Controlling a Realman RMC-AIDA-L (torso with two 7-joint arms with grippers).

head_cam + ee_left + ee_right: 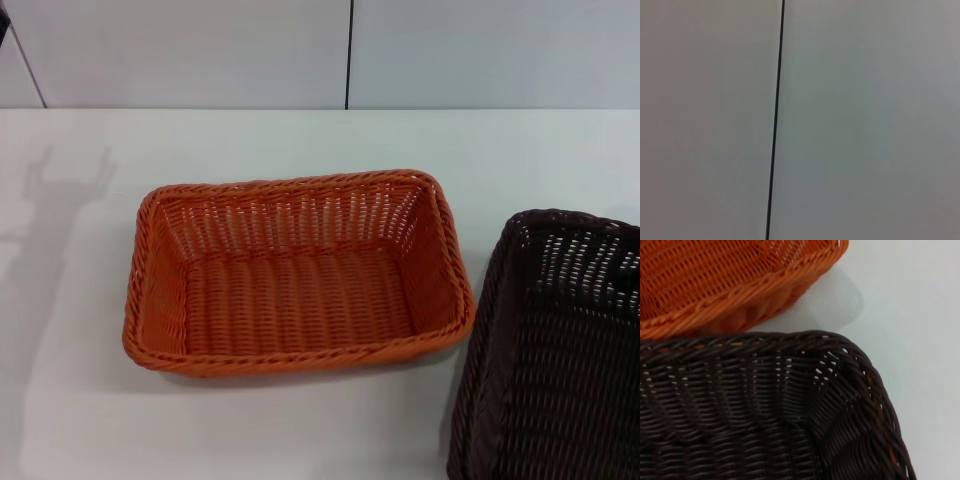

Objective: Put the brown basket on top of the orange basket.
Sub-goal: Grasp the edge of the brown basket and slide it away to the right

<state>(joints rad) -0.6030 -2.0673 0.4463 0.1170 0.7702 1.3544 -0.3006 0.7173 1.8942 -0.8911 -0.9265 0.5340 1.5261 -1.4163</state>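
Woven orange basket (300, 275), rectangular brown basket (560, 350) just beside, white table (80, 400)

left arm: you get no sight of arm or gripper in any view | right arm: hard to make out; its fingers are at the right edge of the head view, over the brown basket

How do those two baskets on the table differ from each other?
The orange basket is bright orange; the brown basket is dark brown, almost black. The orange basket sits near the middle of the white table, fully in the head view; the brown basket sits on the robot's right, partly cut off. Both are empty, rectangular, woven trays with braided rims.
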